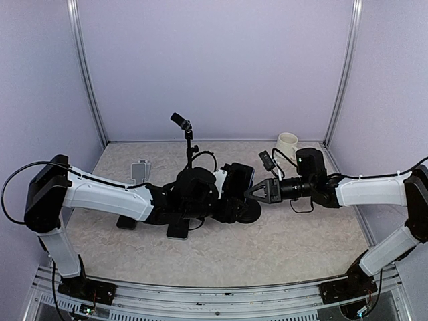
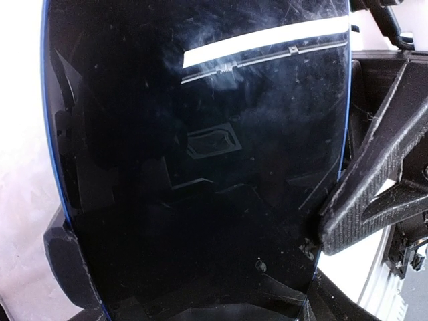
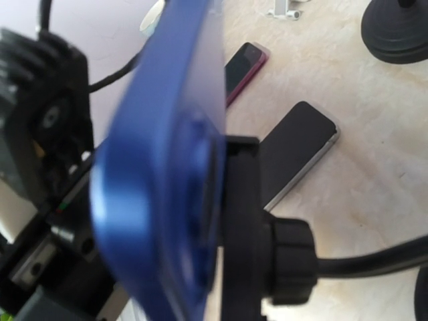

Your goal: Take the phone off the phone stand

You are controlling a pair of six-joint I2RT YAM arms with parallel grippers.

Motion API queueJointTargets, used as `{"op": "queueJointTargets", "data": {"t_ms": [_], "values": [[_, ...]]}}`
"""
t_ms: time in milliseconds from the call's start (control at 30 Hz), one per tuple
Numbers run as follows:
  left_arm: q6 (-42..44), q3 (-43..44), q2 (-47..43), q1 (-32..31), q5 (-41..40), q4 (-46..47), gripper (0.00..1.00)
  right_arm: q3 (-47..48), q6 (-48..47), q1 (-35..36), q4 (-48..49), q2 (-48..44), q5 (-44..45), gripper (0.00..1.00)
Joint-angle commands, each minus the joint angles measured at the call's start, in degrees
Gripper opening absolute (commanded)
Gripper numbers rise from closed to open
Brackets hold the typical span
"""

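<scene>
My left arm (image 1: 100, 194) and right arm (image 1: 371, 188) match: white shells on the long links, black housings at joints and bases. Thin black cables (image 1: 20, 169) loop off each (the widest by my left shoulder). My right end effector (image 1: 257, 192) is matte black and wedge-shaped; my left end effector (image 1: 235, 189) has black fingers (image 2: 374, 194) with ribbed pads.
</scene>
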Motion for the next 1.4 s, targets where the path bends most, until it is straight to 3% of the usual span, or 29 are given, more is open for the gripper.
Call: {"op": "queueJointTargets", "data": {"t_ms": [0, 333, 533, 933, 1133, 1367], "values": [[-8.13, -3.25, -2.11, 7.95, -12.90, -6.52, 0.18, -2.98, -2.61, -2.41, -6.32, -2.97, -3.18, 0.02], [-11.39, -1.79, -1.21, 9.05, -18.96, -12.97, 0.17, -2.43, -4.41, -2.63, -7.67, -3.60, -6.27, 0.00], [-12.79, -3.46, -1.80, 10.66, -17.58, -11.72, 0.17, -1.86, -5.25, -2.91, -9.73, -3.68, -7.68, 0.00], [-10.56, -7.80, -3.99, 12.95, -6.25, -2.05, 0.16, -2.19, -7.27, -4.16, -10.01, -3.54, -6.43, 0.00], [-0.60, -6.59, -3.69, 7.96, 3.30, 6.60, 0.15, -1.94, -6.09, -4.17, -8.40, -2.80, -4.99, 0.00], [2.73, -1.22, -0.33, 2.39, 12.42, 11.09, 0.14, -1.22, -2.83, -4.17, -6.00, -1.02, -2.73, 0.00]]}}
